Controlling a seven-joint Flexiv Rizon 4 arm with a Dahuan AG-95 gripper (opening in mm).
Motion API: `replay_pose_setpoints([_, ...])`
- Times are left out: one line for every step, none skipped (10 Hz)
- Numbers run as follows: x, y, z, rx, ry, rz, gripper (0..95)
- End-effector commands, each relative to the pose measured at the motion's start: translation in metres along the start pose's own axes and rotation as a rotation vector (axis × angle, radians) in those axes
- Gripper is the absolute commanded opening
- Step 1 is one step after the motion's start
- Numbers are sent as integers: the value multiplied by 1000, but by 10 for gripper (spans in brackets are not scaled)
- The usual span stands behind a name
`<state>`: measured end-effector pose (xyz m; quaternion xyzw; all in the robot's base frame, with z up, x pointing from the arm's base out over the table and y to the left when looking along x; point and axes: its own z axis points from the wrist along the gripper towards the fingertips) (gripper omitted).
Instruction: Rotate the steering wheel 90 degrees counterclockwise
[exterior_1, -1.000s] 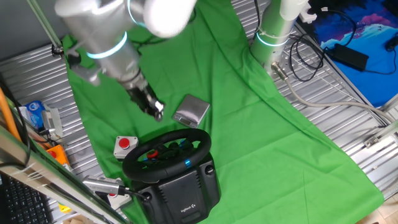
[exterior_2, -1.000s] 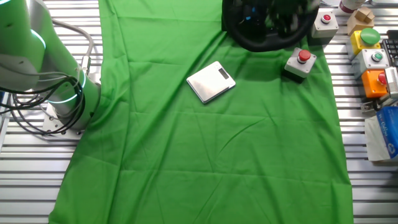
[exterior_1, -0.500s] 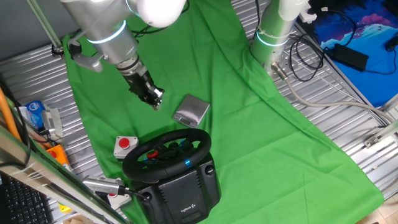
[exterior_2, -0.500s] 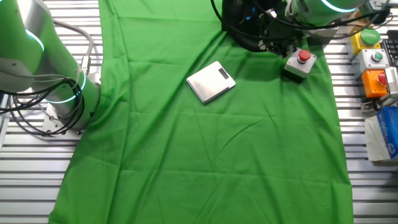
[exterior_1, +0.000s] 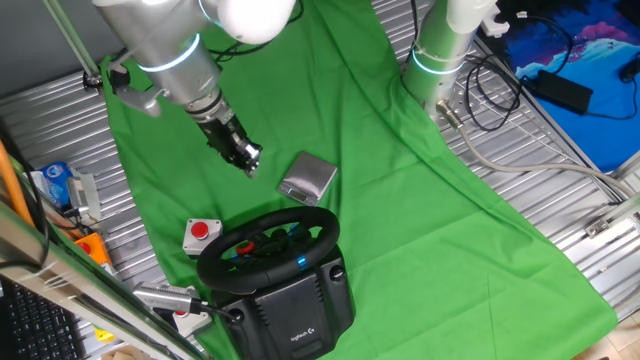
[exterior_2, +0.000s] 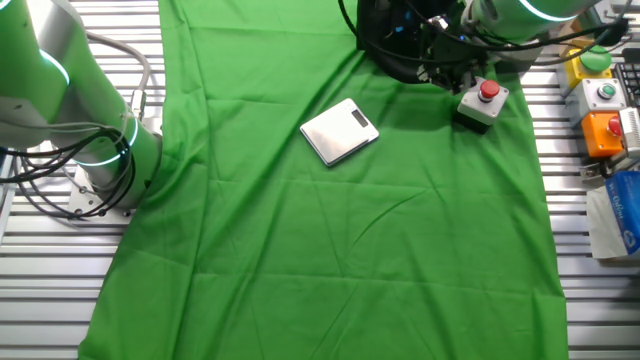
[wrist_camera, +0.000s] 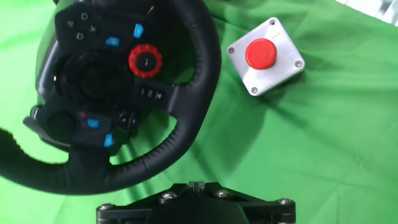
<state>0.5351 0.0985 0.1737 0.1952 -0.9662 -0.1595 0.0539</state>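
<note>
The black steering wheel (exterior_1: 325, 224) with red and blue hub buttons sits on its bulky black base (exterior_1: 300, 312) at the near edge of the green cloth. It also shows in the other fixed view (exterior_2: 392, 62) and fills the left of the hand view (wrist_camera: 205, 59). My gripper (exterior_1: 248, 160) hangs above the cloth, behind the wheel and apart from it. In the hand view its fingertips (wrist_camera: 196, 185) sit pressed together with nothing between them. In the other fixed view the gripper (exterior_2: 443, 72) is at the wheel's right side.
A small red push-button on a white box (exterior_1: 201, 233) (wrist_camera: 262, 55) (exterior_2: 486, 97) stands beside the wheel. A grey digital scale (exterior_1: 308, 177) (exterior_2: 339, 131) lies on the cloth. More button boxes (exterior_2: 598, 95) line the table edge.
Over the last second the arm moved back from the wheel and slightly down. Since half a second ago it has hardly moved. The wheel has not turned.
</note>
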Motion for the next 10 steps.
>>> replay_pose_setpoints([2, -2, -1, 6, 4, 14, 0])
replay_pose_setpoints([6, -12, -2, 8, 13, -7, 0])
replay_pose_setpoints([14, -32, -3, 6, 11, -49, 0])
replay_pose_setpoints([18, -49, -4, 5, 12, -77, 0])
replay_pose_setpoints([20, -62, -4, 7, 13, -96, 0])
replay_pose_setpoints([25, -87, -7, 6, 20, -132, 0])
replay_pose_setpoints([27, -98, -8, 9, 23, -140, 0])
replay_pose_setpoints([29, -104, -7, 23, 29, -141, 0])
replay_pose_setpoints([29, -105, -5, 25, 29, -144, 0])
replay_pose_setpoints([29, -106, -4, 25, 30, -145, 0])
